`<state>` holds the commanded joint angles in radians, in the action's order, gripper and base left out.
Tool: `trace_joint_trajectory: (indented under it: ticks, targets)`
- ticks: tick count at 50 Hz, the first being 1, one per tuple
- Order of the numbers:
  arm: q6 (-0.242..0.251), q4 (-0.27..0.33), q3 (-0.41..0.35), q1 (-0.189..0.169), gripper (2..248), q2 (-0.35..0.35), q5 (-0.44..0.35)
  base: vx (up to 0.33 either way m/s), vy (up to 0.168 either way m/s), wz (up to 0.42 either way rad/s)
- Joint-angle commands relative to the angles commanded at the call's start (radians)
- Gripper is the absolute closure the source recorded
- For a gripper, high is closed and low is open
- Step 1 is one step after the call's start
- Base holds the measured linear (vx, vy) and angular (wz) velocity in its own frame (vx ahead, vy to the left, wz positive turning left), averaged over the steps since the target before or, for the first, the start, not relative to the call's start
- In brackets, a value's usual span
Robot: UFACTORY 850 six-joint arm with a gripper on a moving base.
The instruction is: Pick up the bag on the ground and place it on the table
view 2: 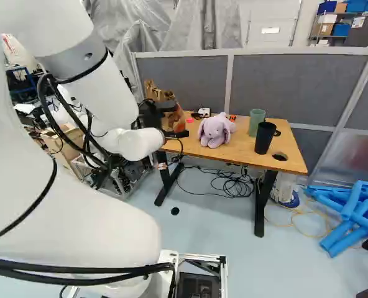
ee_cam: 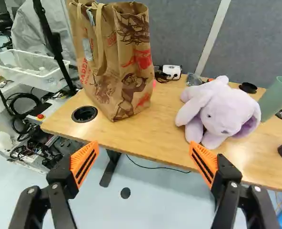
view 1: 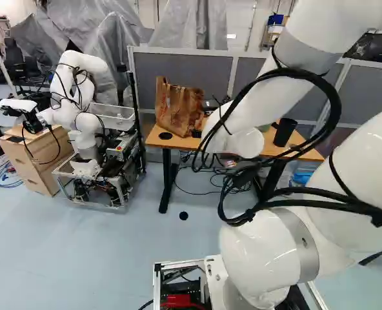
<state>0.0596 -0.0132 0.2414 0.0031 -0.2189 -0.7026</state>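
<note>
The brown paper bag stands upright on the wooden table, near the end beside another robot. Taking each base view as a clock face, the bag sits at about twelve o'clock in the left one and eleven in the right one. The left base view shows much of its printed side, while in the right base view the gripper covers part of it. The wrist view gives the fullest look, with handles, red lettering and drawings visible. There the gripper is released, its two fingers wide apart and touching nothing, with the table edge ahead; counting twelve as straight ahead of it, the bag is at eleven, a white basket at ten and a lilac plush rabbit at two. The arm hides the rabbit in the left base view, whereas the right one shows it sitting on the table beside a green cup and a black mug. A wooden cabinet shows whole only at nine o'clock in the left base view; the right one alone shows the full heap of blue pieces at four o'clock.
</note>
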Motion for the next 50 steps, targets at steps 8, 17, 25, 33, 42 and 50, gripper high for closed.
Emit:
trace_joint_trajectory:
  ticks: [8,17,25,33,42,50]
  targets:
    - [-0.016,0.004,-0.041,-0.001,3,-0.016,-0.046,0.000,0.000,0.000]
    - [-0.031,0.007,-0.080,-0.002,3,-0.031,-0.089,0.000,0.000,0.000]
    - [-0.042,0.009,-0.108,-0.002,3,-0.042,-0.119,0.000,0.000,0.000]
    - [-0.050,0.011,-0.129,-0.003,3,-0.051,-0.143,0.000,0.000,0.000]
    - [-0.056,0.012,-0.145,-0.003,3,-0.057,-0.160,0.000,0.000,0.000]
    - [-0.059,0.013,-0.153,-0.003,3,-0.060,-0.169,0.000,0.000,0.000]
